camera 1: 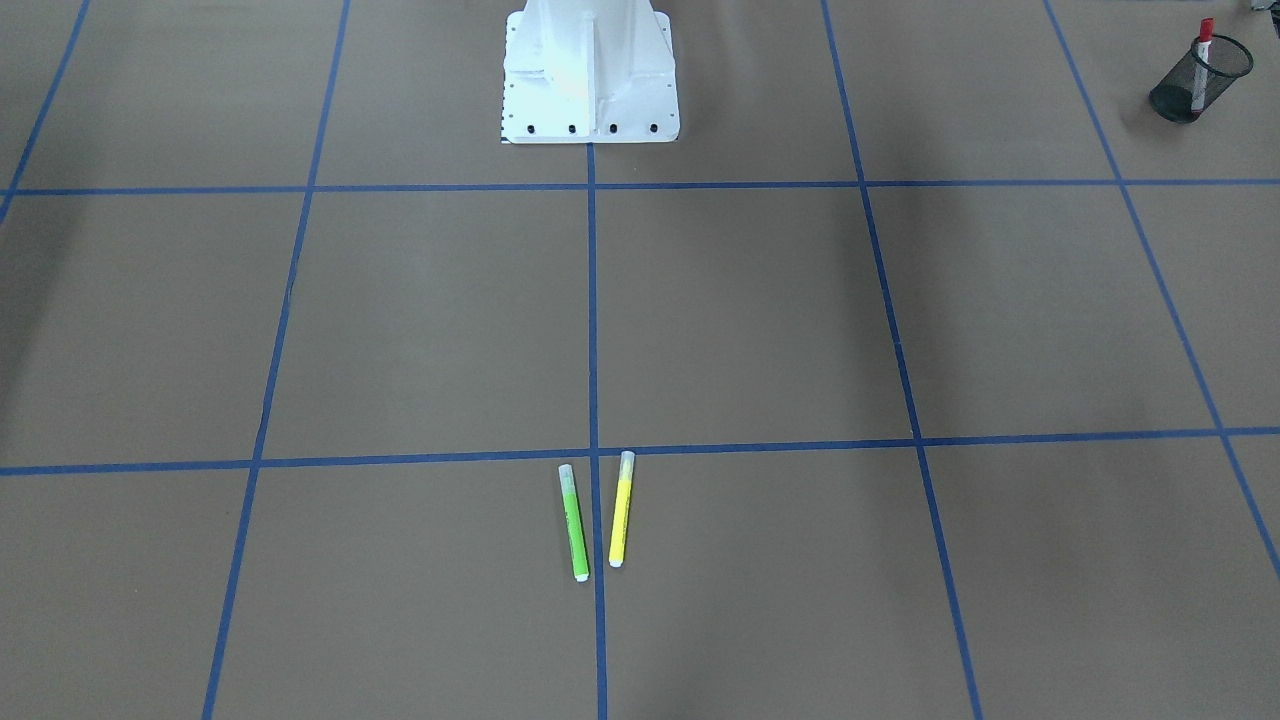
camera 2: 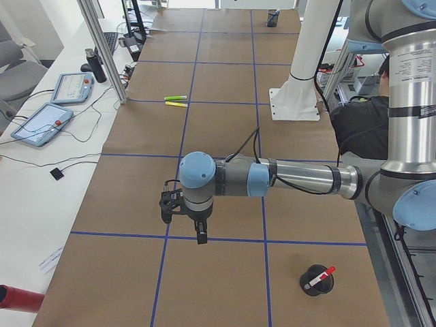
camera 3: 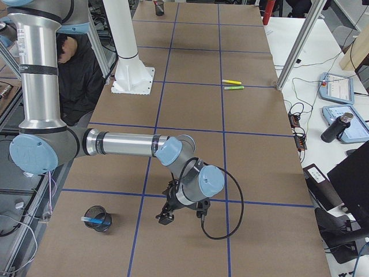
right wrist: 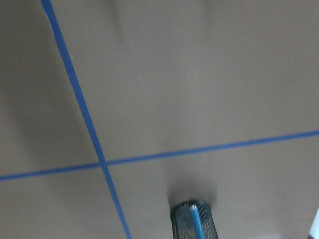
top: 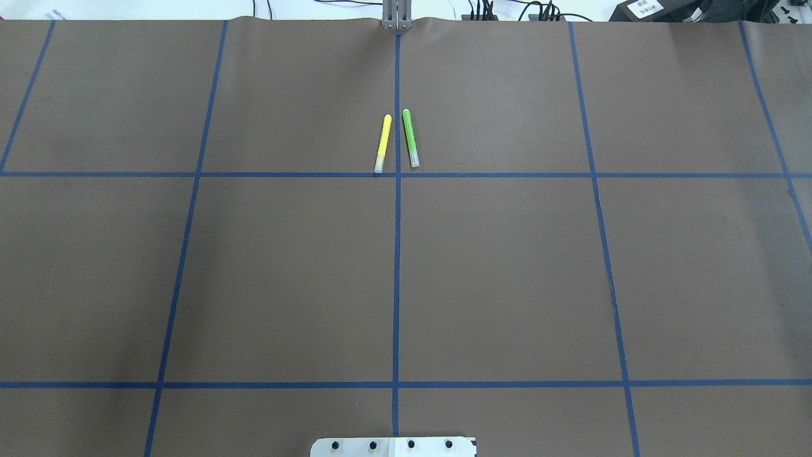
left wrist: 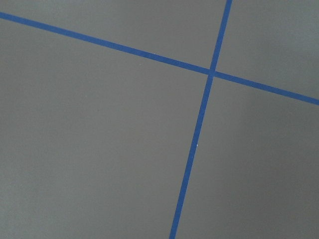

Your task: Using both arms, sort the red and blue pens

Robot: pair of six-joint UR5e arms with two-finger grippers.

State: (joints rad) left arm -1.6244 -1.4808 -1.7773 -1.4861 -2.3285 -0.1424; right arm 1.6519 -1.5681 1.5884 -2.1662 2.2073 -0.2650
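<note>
Sorting appears only partly done: red marker (camera 1: 1204, 45) stands in the worktop's left-end mesh cup (camera 1: 1175, 100), blue highlighter (right wrist: 195, 219) in the right-end cup (right wrist: 179, 226). The jaws are spread.

Both claws show only in the side views, their jaws spread: the left claw (camera 2: 184, 216) and the right claw (camera 3: 172, 210). The right wrist view is blurred, and its bottom edge cuts off the mesh cup (right wrist: 182, 224) around the blue highlighter (right wrist: 196, 219). In the front-facing view, the red marker (camera 1: 1202, 55) has its lower barrel veiled by the second mesh cup (camera 1: 1175, 95). The white robot base (camera 1: 590, 90) is cut by the top edge. A person (camera 2: 354, 126) at far right is partly hidden behind the left arm (camera 2: 412, 102).
</note>
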